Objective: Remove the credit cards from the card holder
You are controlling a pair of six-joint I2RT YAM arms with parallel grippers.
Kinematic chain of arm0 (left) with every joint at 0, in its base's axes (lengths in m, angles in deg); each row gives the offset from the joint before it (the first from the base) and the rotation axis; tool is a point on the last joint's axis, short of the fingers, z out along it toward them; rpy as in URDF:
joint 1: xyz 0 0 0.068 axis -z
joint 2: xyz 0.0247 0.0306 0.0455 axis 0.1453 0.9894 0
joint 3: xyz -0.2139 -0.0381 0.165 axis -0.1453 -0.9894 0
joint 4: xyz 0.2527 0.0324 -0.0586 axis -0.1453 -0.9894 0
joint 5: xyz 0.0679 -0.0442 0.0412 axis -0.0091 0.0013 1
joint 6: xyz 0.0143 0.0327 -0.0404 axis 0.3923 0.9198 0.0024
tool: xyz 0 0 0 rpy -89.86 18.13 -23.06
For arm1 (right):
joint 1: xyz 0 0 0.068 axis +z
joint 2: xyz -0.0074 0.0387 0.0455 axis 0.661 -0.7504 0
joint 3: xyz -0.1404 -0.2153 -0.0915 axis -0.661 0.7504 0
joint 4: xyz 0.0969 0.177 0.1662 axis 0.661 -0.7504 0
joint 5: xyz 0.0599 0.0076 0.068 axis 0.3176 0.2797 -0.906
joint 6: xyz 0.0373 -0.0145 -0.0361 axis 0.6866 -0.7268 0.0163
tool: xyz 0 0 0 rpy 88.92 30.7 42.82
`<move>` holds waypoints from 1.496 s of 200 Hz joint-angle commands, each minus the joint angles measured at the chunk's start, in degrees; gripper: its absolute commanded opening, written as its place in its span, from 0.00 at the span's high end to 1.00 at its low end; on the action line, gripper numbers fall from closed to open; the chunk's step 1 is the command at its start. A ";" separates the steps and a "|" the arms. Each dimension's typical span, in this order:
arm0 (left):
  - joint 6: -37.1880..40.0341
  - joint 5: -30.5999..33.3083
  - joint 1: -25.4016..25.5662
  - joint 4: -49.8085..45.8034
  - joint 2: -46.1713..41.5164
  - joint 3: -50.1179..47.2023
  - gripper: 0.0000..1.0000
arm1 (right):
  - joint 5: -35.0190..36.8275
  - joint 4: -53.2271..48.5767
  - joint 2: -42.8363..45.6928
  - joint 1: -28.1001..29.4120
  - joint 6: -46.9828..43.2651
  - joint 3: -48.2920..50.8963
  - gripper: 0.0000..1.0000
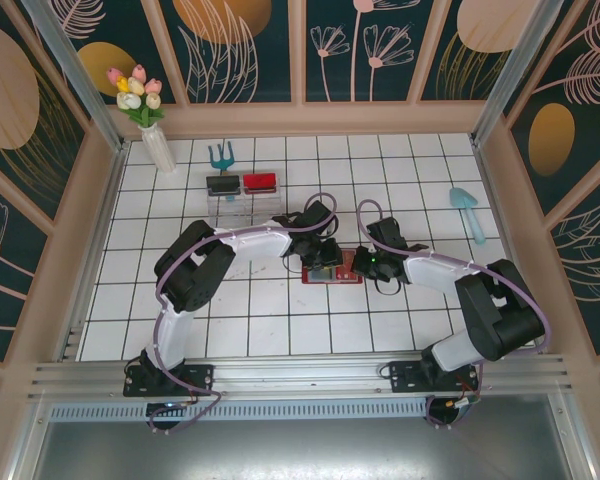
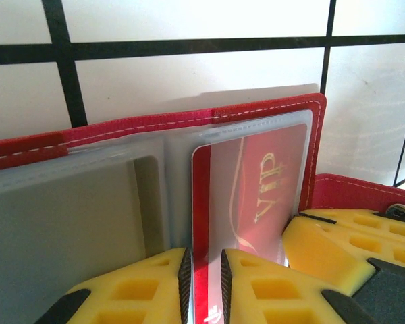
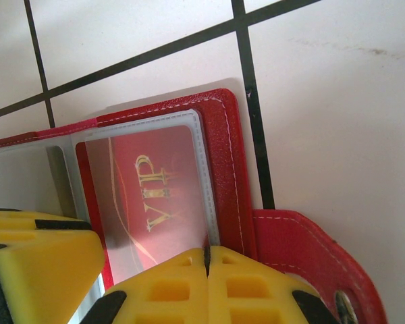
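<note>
White vase of tulips (image 1: 150, 115) at the far left corner, blue fork tool (image 1: 220, 155), black tray (image 1: 223, 185) beside red tray (image 1: 260, 183), light blue trowel (image 1: 469, 212) at right

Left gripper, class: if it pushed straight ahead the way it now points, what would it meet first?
The left gripper already straddles the near edge of the red VIP card in the card holder. Going on, it would probably push that card deeper into its clear pocket.
</note>
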 commanded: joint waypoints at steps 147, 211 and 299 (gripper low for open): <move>0.94 -4.91 0.22 4.58 0.82 -2.39 0.77 | 3.87 -5.16 -4.49 0.93 0.18 -0.38 1.00; 0.88 -5.72 0.06 7.30 -1.16 -4.72 0.89 | 2.93 -4.27 -4.65 0.70 0.56 0.22 1.00; 0.57 -6.49 -0.68 9.51 -5.00 -8.75 1.00 | 2.55 -3.81 -4.76 -0.36 1.13 1.26 1.00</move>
